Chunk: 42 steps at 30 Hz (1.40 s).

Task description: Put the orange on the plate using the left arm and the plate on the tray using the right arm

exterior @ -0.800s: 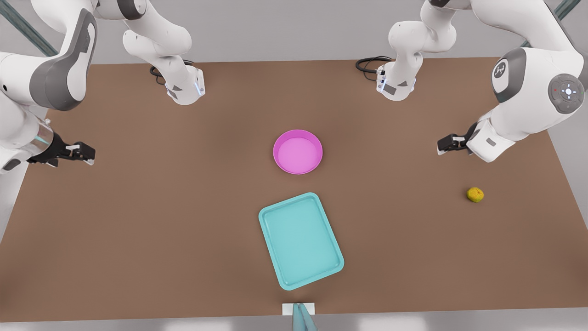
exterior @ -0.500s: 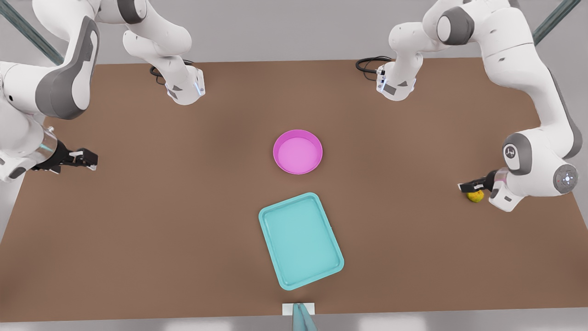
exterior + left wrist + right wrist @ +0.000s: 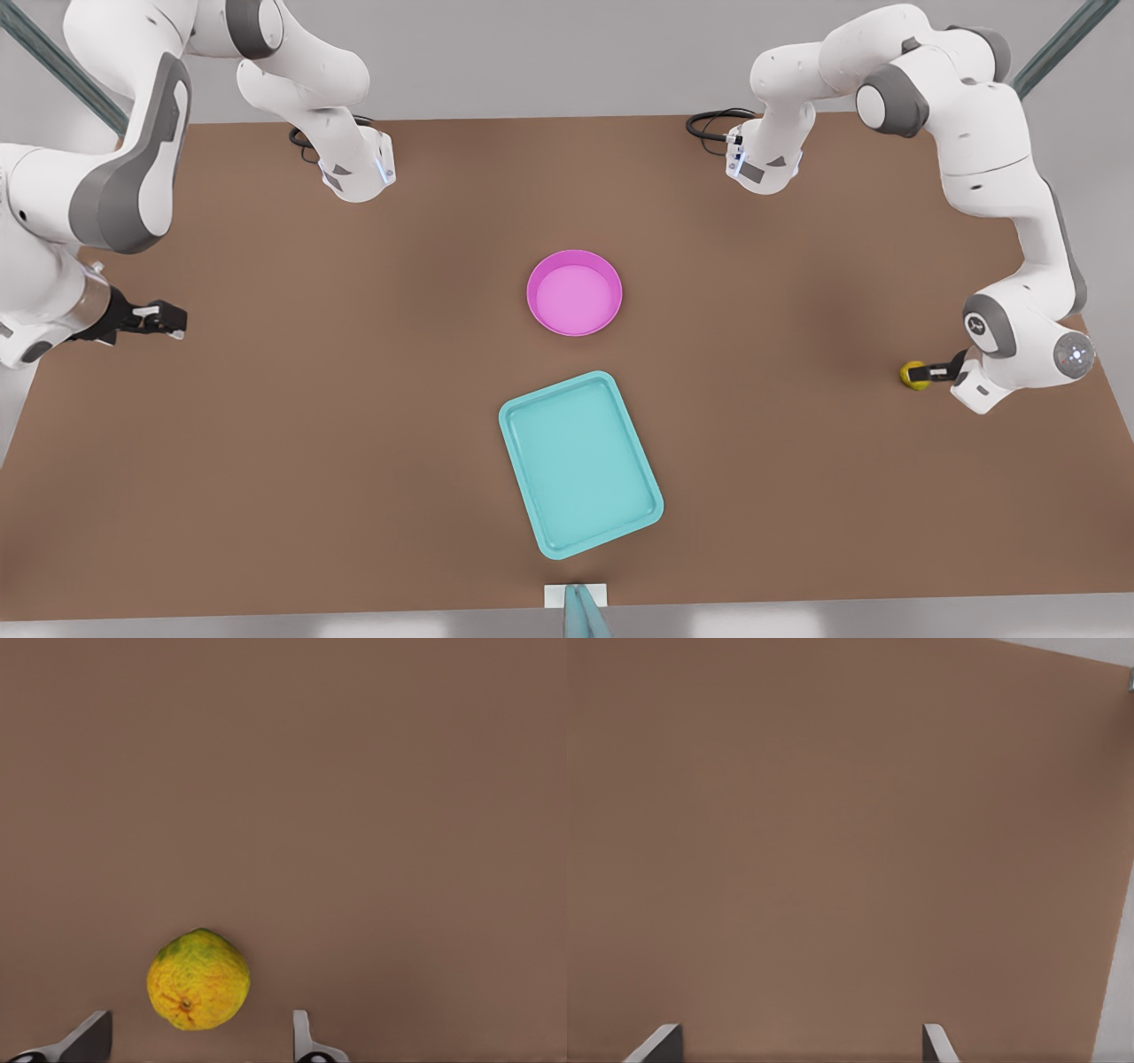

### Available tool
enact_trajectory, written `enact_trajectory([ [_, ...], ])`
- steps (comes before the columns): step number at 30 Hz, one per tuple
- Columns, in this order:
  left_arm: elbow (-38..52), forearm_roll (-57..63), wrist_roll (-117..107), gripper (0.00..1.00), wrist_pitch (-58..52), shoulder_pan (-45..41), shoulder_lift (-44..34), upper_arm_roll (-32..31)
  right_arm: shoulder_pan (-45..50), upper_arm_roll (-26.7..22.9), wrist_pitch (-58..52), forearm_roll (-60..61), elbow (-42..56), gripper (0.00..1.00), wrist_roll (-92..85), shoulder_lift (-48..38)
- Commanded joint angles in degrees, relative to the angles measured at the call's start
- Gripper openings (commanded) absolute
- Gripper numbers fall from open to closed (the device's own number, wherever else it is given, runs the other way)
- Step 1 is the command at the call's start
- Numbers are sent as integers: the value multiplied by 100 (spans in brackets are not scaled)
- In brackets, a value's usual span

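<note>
The orange (image 3: 910,375) lies on the brown table at the front view's right; its bumpy yellow skin with green patches (image 3: 198,979) sits between my left gripper's open fingers. My left gripper (image 3: 921,373) (image 3: 197,1043) is low at the table, reaching the orange from the right, and I cannot tell if it touches. The pink plate (image 3: 574,292) rests at mid-table with nothing in it. The teal tray (image 3: 580,463) lies just in front of it, slightly rotated. My right gripper (image 3: 168,319) (image 3: 797,1041) hovers open over bare table at the front view's far left.
Both arm bases (image 3: 354,168) (image 3: 764,164) with black cables stand at the table's back edge. A white tag with a teal object (image 3: 576,598) sits at the front edge. The table's right edge runs close behind my left arm.
My left arm swung down and forward from above the table to the orange, bringing its open fingers around it. My right gripper drifted slightly forward. Plate and tray stayed put.
</note>
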Motion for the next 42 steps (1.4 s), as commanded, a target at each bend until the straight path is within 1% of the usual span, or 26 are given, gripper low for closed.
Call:
enact_trajectory([
  [1, -72, 3, 1778, 100, 356, 6, 46, 1, -7, -3, -27, 2, 0, 100, -73, -3],
  [3, -72, 12, 1778, 100, 620, 15, 187, 1, 2, -3, -18, 11, 0, 100, -73, 6],
  [17, -72, -5, 1760, 100, 751, 111, 626, 1, 11, -3, 8, 11, 9, 100, -73, 15],
  [25, -72, -14, 1743, 100, 822, 111, 706, 1, 11, 6, 8, 11, 9, 100, -64, 23],
  [26, -72, -14, 1514, 88, 813, 111, 697, 1, 11, 6, 17, 11, 9, 100, -73, 15],
  [27, -72, -14, 1505, 70, 796, 102, 688, 1, 11, 6, 17, 11, 9, 100, -64, 32],
  [32, -72, -14, 1479, 69, 778, 102, 653, 1, 11, 6, 8, 11, 9, 100, -73, 58],
  [33, -72, -14, 1295, 63, 725, 94, 600, -8, 11, 6, 8, 11, 9, 100, -64, 58],
  [35, -63, -14, 1251, 62, 717, 85, 548, -16, 11, 6, 8, 11, 9, 100, -64, 58],
  [37, -63, -14, 243, 64, -55, -449, 65, -43, 11, 6, 8, 11, 9, 100, -64, 58],
  [38, -10, -14, -410, 64, -602, -1075, -226, -43, 11, 6, 8, 11, 9, 100, -64, 58],
  [39, 60, -14, -463, 64, -742, -1163, -349, -192, 11, -3, 8, 11, 9, 100, -73, 58],
  [40, 297, -14, -814, 64, -1120, -1277, -446, -447, 11, 6, 8, 11, 9, 100, -73, 58],
  [41, 710, -14, -1604, 65, -1621, -1593, -446, -816, 11, 6, 8, 11, 9, 100, -73, 58],
  [42, 878, -14, -2378, 65, -1745, -2190, -446, -922, 11, 6, 8, 11, 9, 100, -73, 58],
])
